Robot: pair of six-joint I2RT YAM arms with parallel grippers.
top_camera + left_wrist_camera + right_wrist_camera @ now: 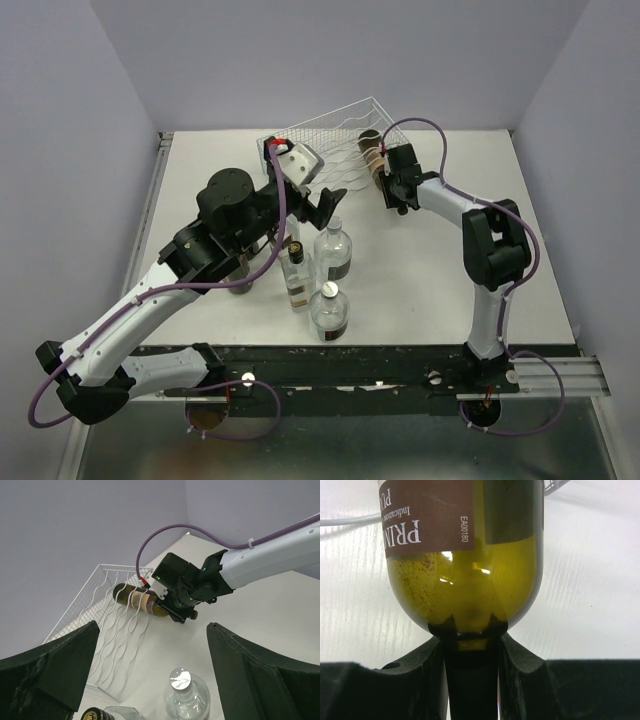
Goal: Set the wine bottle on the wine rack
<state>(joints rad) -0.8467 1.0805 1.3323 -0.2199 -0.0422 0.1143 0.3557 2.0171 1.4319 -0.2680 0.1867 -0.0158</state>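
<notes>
While the right gripper (pixel 471 652) clamps the wine bottle (pixel 136 598) by its neck, the bottle lies near level by the table's (pixel 420 280) far edge, base pointing away over the wine rack's (pixel 107 625) right end, with the left gripper (pixel 322 203) wide open and farther off.

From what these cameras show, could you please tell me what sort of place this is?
Probably a robotics lab cell: bare walls box in a white table, two arms are bolted at its near edge, and bottles stand near a wire wine rack.
</notes>
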